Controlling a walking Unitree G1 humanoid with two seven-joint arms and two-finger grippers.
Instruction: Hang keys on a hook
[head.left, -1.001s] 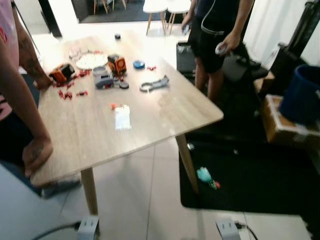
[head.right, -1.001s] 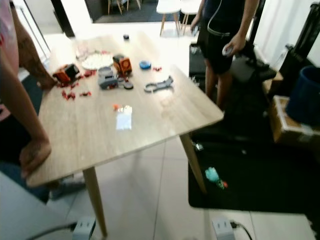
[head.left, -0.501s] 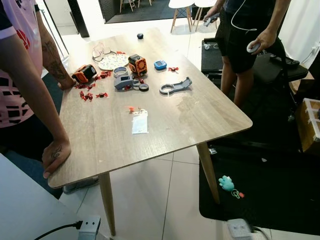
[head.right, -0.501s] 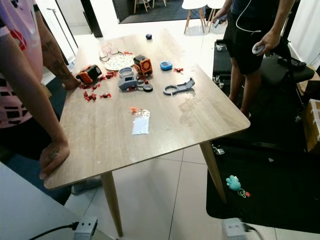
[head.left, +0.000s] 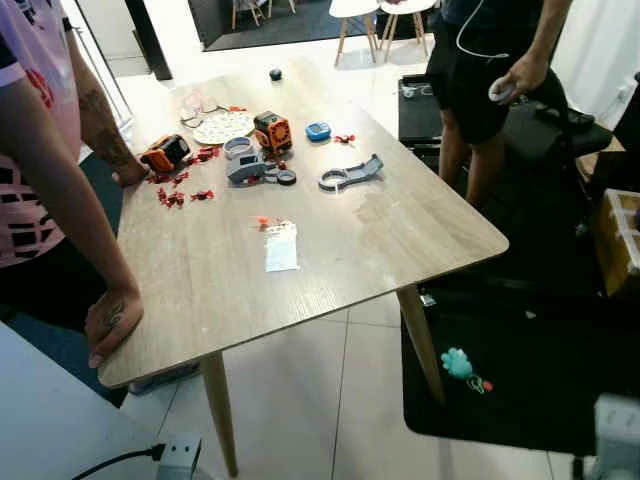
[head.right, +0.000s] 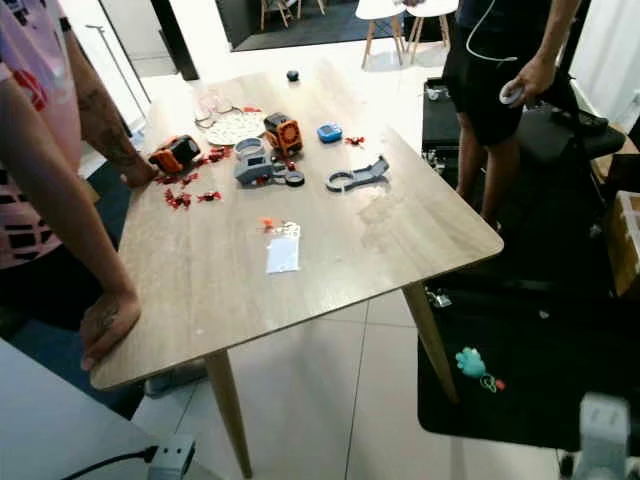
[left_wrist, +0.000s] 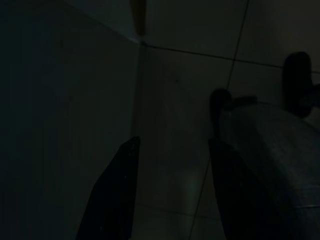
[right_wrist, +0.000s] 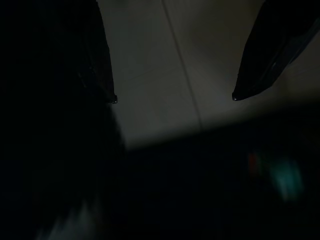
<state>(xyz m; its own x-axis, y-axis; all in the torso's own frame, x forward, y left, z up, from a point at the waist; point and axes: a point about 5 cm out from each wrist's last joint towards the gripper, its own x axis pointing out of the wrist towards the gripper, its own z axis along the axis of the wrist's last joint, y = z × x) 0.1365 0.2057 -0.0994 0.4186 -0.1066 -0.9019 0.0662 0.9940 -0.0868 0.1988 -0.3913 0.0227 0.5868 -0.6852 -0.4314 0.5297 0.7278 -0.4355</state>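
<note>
You have barely begun: both arms are over the floor, the right one moving, the left end effector (left_wrist: 172, 150) and right end effector (right_wrist: 172, 97) each with fingers spread and empty. The keys lie on the black mat, and a grey hook-like piece on the table. The table (head.left: 330, 260) lies ahead, its clutter at eleven o'clock, and the teal keychain (head.left: 458, 366) at four o'clock. Grasping and hanging both remain.
</note>
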